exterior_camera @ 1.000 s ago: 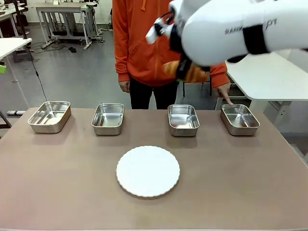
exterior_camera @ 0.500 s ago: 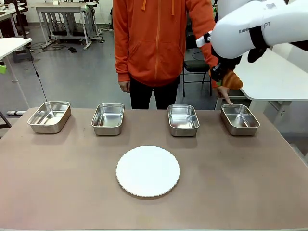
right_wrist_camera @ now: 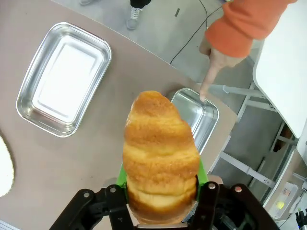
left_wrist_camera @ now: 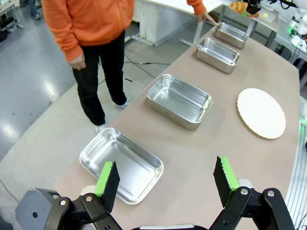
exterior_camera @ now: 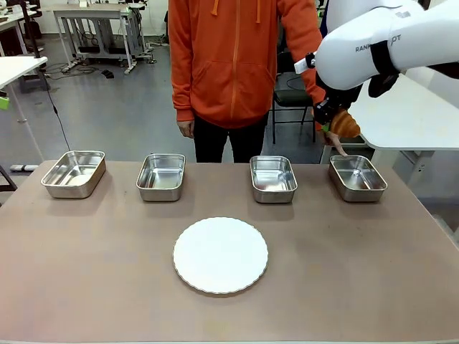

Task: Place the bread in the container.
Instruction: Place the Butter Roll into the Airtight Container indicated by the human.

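Observation:
My right gripper (exterior_camera: 331, 122) hangs high above the table's far right, shut on the bread (exterior_camera: 344, 125), a golden-brown croissant (right_wrist_camera: 160, 153) that fills the middle of the right wrist view. Below it sits the rightmost steel container (exterior_camera: 357, 177), and a person's finger (exterior_camera: 337, 148) touches its far rim (right_wrist_camera: 204, 98). That container (right_wrist_camera: 194, 120) shows partly behind the croissant. My left gripper (left_wrist_camera: 165, 178) is open over the table's left end, near the leftmost pan (left_wrist_camera: 122, 165).
Three more alike steel pans (exterior_camera: 73, 173), (exterior_camera: 161, 176), (exterior_camera: 272, 178) stand in a row along the far edge. A round white plate (exterior_camera: 220, 254) lies mid-table. The person in an orange hoodie (exterior_camera: 237, 64) stands at the far side.
My right arm has swung from the middle to the far right with the croissant, then dipped slightly. The person's finger stays on the rightmost pan's rim.

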`<state>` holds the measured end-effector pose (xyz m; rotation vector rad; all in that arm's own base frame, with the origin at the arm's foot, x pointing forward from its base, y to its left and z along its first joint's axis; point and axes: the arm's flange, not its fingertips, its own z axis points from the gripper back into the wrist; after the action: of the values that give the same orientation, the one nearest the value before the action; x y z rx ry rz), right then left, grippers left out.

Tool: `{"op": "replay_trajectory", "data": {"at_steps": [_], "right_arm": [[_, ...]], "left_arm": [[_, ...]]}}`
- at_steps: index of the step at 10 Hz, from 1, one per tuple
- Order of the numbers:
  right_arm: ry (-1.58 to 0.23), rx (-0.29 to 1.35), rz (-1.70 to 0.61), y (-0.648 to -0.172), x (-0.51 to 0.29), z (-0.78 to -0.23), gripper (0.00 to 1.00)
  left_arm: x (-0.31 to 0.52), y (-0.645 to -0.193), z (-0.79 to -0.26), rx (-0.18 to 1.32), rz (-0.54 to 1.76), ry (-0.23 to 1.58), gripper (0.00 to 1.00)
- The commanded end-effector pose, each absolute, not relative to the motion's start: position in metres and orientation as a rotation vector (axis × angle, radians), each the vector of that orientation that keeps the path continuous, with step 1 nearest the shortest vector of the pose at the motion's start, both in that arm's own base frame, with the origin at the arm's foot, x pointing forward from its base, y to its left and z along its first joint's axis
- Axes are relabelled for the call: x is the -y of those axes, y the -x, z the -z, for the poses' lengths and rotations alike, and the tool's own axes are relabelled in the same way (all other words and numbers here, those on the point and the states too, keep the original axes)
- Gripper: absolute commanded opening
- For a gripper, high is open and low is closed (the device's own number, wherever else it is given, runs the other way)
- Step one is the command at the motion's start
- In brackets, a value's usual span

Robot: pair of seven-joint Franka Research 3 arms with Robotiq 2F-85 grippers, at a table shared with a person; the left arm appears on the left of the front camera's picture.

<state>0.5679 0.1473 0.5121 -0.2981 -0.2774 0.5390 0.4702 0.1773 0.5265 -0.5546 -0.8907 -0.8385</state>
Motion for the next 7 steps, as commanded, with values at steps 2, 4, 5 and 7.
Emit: {"op": "replay_trajectory", "data": {"at_steps": [2, 4, 5, 7], "right_arm": [[0.239, 0.310, -0.447, -0.564, -0.110, -0.500, 0.59], [0.235, 0.322, -0.376, -0.562, -0.087, -0.480, 0.59], [0.220, 0.314, -0.362, -0.562, -0.077, -0.472, 0.59], [0.195, 0.303, -0.317, -0.572, -0.056, -0.448, 0.59]], "left_arm": [[-0.176, -0.469, -0.529, 0.896, 0.844, 0.558, 1.00], [-0.176, -0.469, -0.529, 0.896, 0.844, 0.558, 1.00], [-0.176, -0.469, -0.529, 0.896, 0.844, 0.558, 1.00], [-0.176, -0.469, -0.529, 0.896, 0.844, 0.558, 1.00]]}}
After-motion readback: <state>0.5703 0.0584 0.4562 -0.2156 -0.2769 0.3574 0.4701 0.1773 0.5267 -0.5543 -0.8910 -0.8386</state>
